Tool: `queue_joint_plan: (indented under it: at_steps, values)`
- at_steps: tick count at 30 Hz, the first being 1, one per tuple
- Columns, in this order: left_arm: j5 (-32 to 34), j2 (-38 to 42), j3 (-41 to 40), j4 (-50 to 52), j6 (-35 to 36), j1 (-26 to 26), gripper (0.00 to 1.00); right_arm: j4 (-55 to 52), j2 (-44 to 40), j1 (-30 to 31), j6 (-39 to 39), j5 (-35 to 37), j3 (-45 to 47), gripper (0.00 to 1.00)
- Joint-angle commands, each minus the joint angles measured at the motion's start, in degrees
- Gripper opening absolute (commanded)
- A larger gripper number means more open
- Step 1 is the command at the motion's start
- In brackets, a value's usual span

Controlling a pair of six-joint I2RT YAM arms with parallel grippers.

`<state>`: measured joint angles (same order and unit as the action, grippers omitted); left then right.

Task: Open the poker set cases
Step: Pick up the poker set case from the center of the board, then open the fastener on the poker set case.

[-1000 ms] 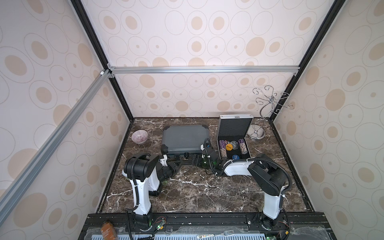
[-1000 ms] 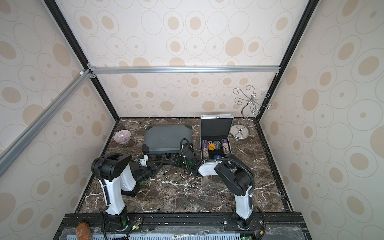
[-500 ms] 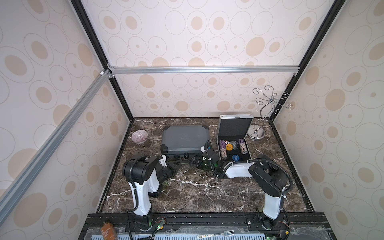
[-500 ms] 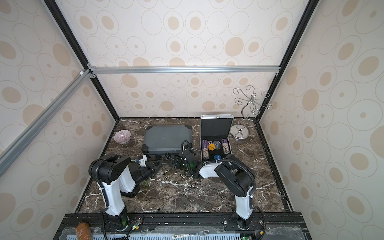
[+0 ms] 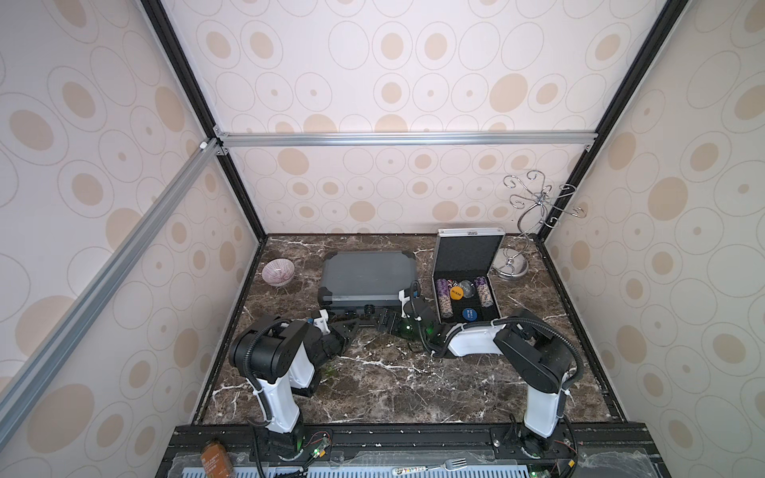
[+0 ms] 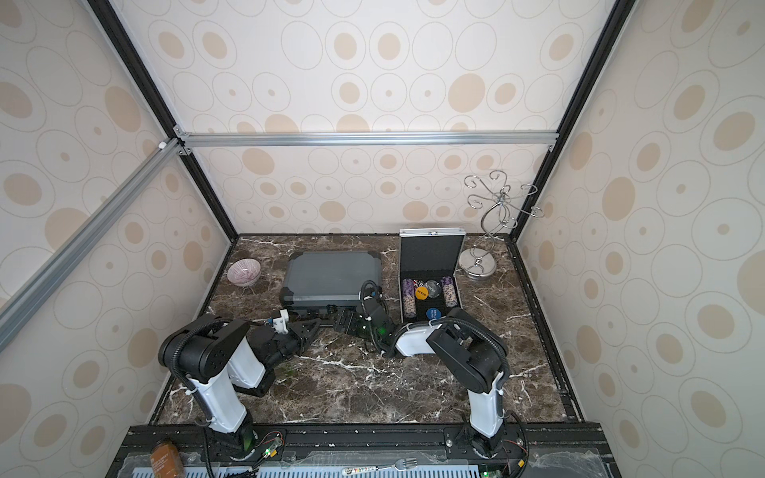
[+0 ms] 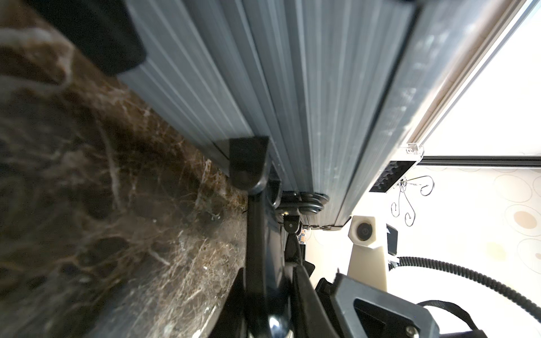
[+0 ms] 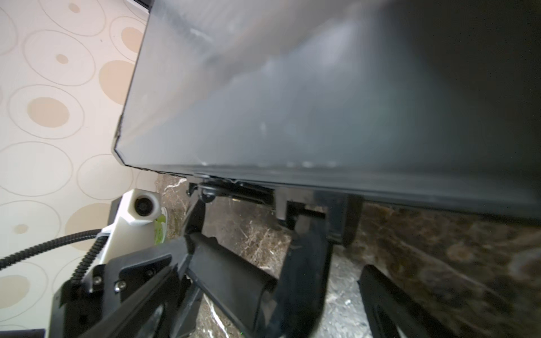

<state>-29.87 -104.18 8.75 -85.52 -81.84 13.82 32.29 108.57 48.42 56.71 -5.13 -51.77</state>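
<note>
Faintly, print marks the yellow disc (image 5: 456,293) in the silver case (image 5: 467,253).

On the table (image 5: 393,385), toward the back and near the middle, the larger case (image 5: 366,275), lying flat. Left of it, near the table's left edge and apart from the case, a bowl (image 5: 278,272). Right of the larger case, the smaller case (image 5: 463,305), its lid (image 5: 470,252) upright at the rear, chips (image 5: 482,291) inside in rows at left and right, loose pieces between them. Behind and right of that, in the back right corner, a hook stand (image 5: 512,267). Before the larger case, at its front edge, the left pincer (image 5: 354,324) around the handle (image 7: 259,248), the right pincer (image 5: 383,320) just to the right. Before the table, on the ledge (image 5: 414,438), a jar (image 5: 215,455) at left, a fork (image 5: 449,464) near the middle.
</note>
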Motion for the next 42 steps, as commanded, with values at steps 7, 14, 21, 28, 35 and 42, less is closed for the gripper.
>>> queue_joint_plan:
  at_steps: [7, 14, 21, 28, 35, 42]
  values:
    - [0.9, 2.2, 1.8, -16.3, 0.0, 3.1, 0.00, 4.9, -1.1, 1.0, 4.5, -1.7, 1.2, 0.98]
    - [2.6, 8.8, 2.8, -9.8, 0.6, 4.6, 0.00, 7.9, 0.8, 1.4, 6.8, -2.5, 0.9, 0.99]
    - [4.3, 10.7, 3.7, -8.5, -1.3, 6.0, 0.00, 12.8, 2.8, 1.4, 8.5, -2.8, -0.4, 0.99]
    - [5.4, 11.3, 3.4, -9.0, -2.1, 7.0, 0.00, 13.8, 3.1, 1.4, 8.6, -2.3, -2.6, 0.99]
    - [6.3, 12.1, 2.9, -7.8, -2.3, 7.7, 0.00, 17.4, 5.5, 1.3, 10.5, -2.0, -3.7, 0.99]
    - [6.7, 10.7, 1.5, -10.5, -3.6, 8.3, 0.00, 21.0, 6.6, 0.3, 11.4, -1.2, -3.1, 1.00]
